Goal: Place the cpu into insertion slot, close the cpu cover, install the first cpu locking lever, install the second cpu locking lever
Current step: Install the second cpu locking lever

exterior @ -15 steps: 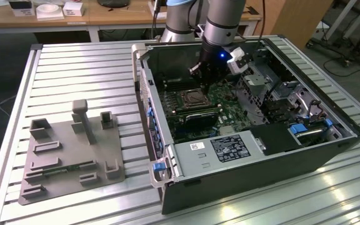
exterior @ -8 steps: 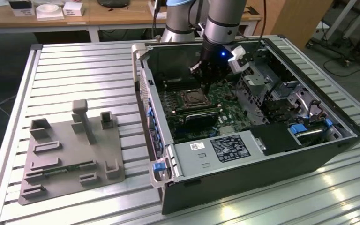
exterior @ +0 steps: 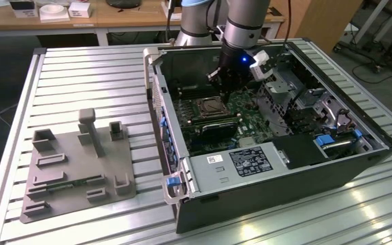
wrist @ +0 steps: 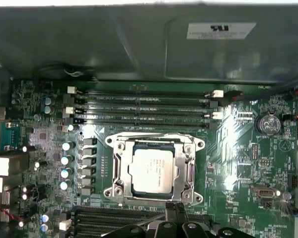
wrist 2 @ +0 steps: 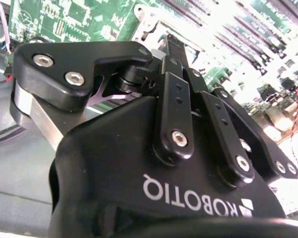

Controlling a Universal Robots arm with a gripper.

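The cpu [wrist: 153, 171] is sitting in the insertion slot [wrist: 120, 171], silver top facing up, with the cpu cover [wrist: 154, 140] lying closed as a frame around it. The gripper [wrist: 174, 212] is hanging just beside the slot's lower edge in the first wrist view. Its fingers [wrist 2: 175, 49] are standing together, gripping nothing that can be made out. In the exterior view the gripper [exterior: 224, 84] is reaching down into the open computer case [exterior: 277, 194], just beside the slot [exterior: 210, 107].

Risks, as judged: the fingertip is working close to the socket frame, and a sideways push could slip off a thin lever and strike the green circuit board [wrist: 233, 163] or the capacitors [wrist: 67, 166] beside the slot. A lever not caught under its hook could spring back.

Printing on the chip and on the white label [wrist: 221, 30] on the case wall beyond the memory slots is too small to read.
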